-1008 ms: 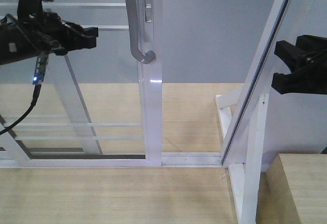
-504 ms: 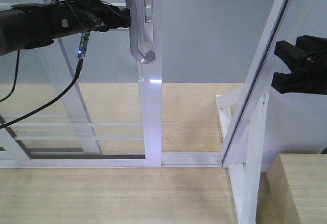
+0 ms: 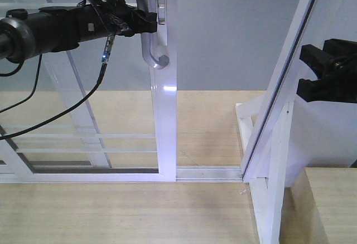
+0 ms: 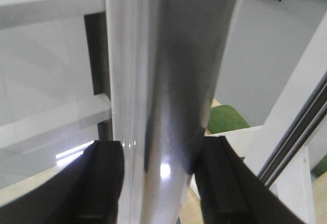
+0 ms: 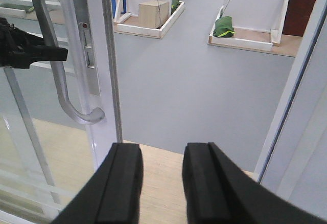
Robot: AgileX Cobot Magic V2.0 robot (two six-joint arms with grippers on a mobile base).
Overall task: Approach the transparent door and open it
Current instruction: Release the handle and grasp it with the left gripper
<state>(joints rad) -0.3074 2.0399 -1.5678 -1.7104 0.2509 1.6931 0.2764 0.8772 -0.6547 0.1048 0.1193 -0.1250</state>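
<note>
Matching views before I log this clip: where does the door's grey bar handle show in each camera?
Exterior front-facing: grey bar handle at upper centre-left, curving down the white stile.
Left wrist: handle fills the centre, between two dark fingers.
Right wrist: handle at upper left, beside the lock plate.
Shared landmark: the left end effector, at the handle in all three views.

The left claw [image 4: 158,155] straddles the curved grey bar handle [image 4: 163,70] of the transparent door [image 4: 46,4], one black finger [image 4: 102,183] on each side.
</note>
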